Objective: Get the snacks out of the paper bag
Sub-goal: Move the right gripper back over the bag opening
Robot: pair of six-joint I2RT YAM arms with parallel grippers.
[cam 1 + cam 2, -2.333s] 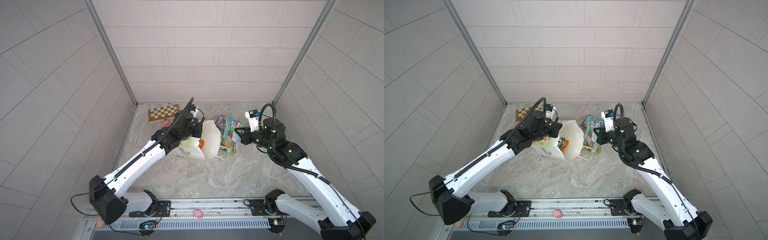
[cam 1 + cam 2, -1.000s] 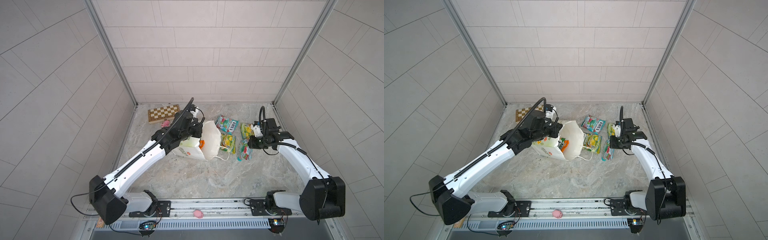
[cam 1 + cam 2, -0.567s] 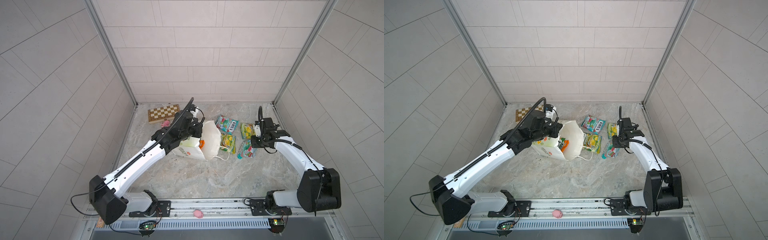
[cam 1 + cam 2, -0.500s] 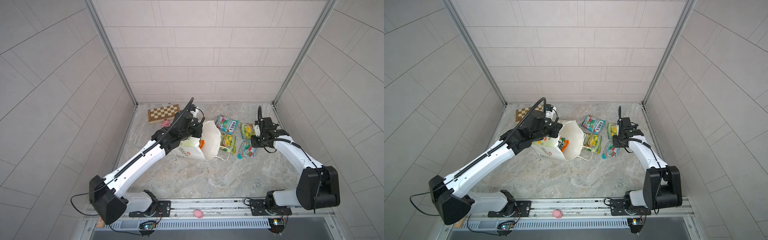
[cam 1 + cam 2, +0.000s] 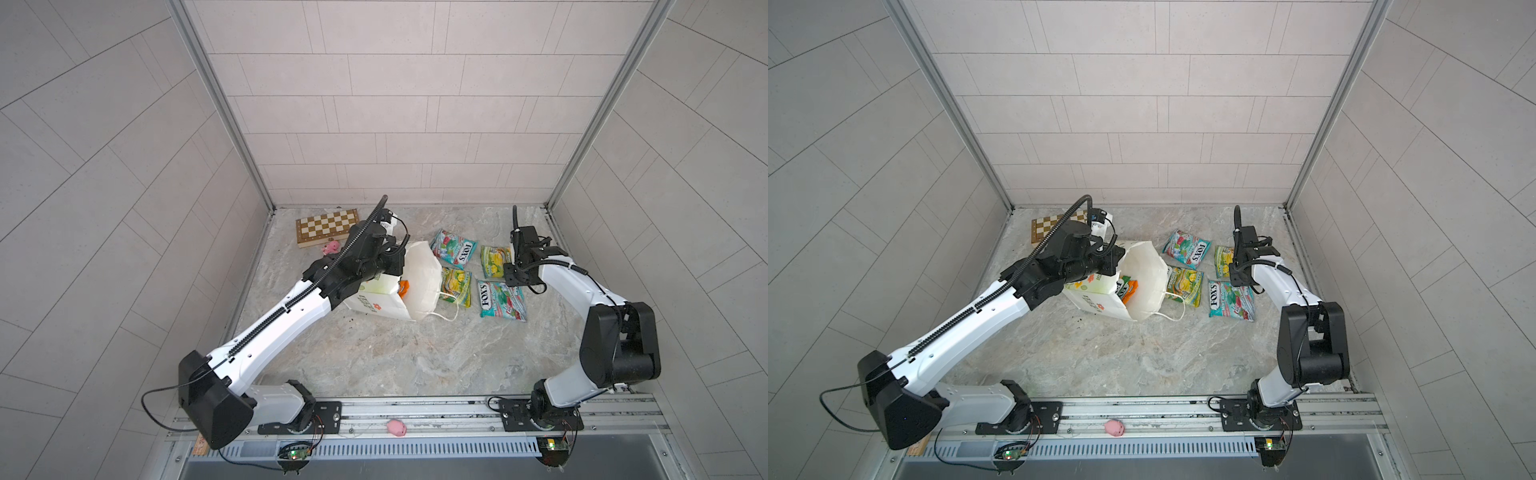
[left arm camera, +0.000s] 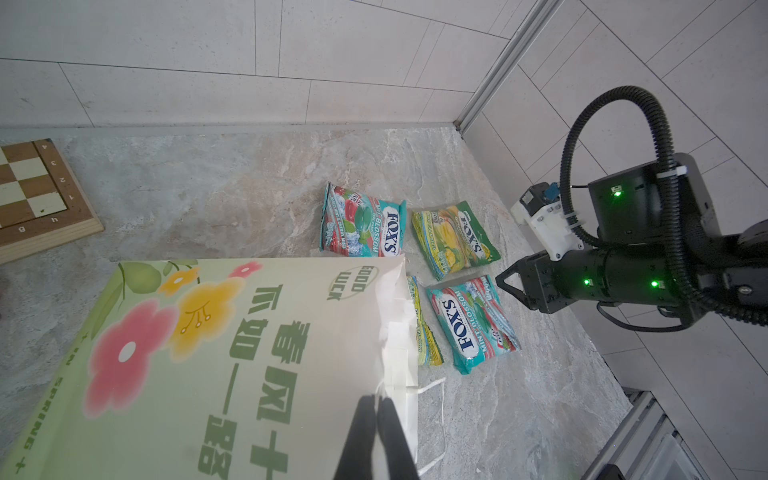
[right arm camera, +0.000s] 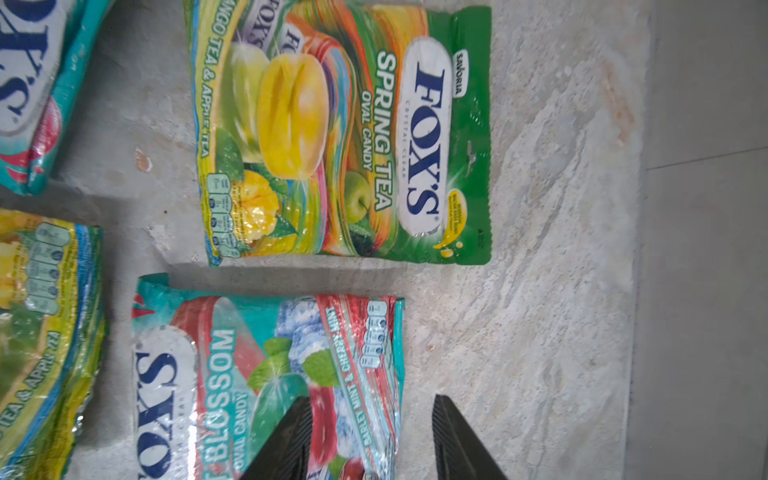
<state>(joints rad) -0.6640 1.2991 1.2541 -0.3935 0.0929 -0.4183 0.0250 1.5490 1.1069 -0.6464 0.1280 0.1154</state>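
The white paper bag (image 5: 376,301) (image 5: 1096,302) lies on its side, mouth to the right. My left gripper (image 6: 376,401) is shut on the bag's upper panel (image 6: 208,353) near the mouth. An orange snack (image 5: 1128,289) shows inside the mouth. Outside the bag lie two teal-and-red packets (image 5: 453,252) (image 5: 500,300) and two yellow-green ones (image 5: 494,261) (image 5: 456,286). My right gripper (image 5: 508,278) (image 7: 370,405) is open, low over the near teal-and-red packet (image 7: 266,374), one finger over its end and the other over bare floor. It holds nothing.
A chessboard (image 5: 326,226) and a small pink pig (image 5: 331,248) sit at the back left, behind my left arm. A second pink pig (image 5: 396,427) rests on the front rail. The right wall (image 7: 706,208) stands close beside my right gripper.
My right gripper carried a teal-and-red packet from by the bag's mouth to the right, set it on the floor and opened. The left arm and bag have not moved.
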